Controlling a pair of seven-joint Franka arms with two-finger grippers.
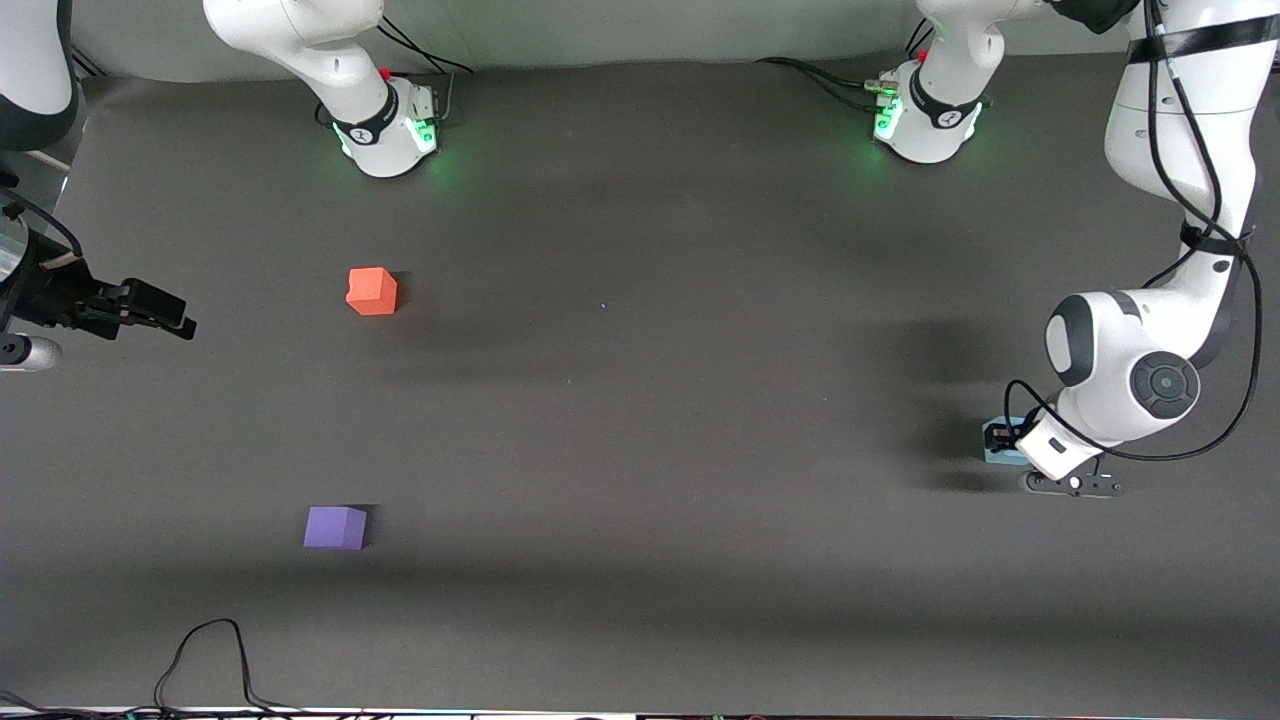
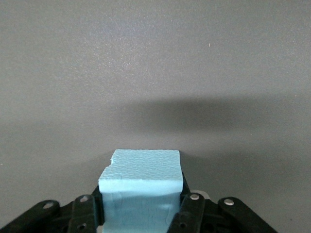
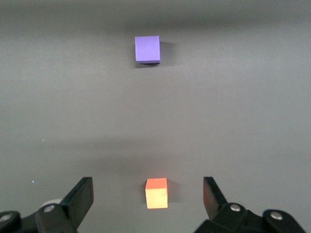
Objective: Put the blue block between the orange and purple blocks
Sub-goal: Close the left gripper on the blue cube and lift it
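My left hand squeezes the blue block down on the bench, near the left arm's edge. My right hand waits with its fingers spread wide, over the right arm's edge.

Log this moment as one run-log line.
left claw: shut on blue block, low at left arm's table end | right claw: open, waiting | orange block, purple block: apart, gap unfilled
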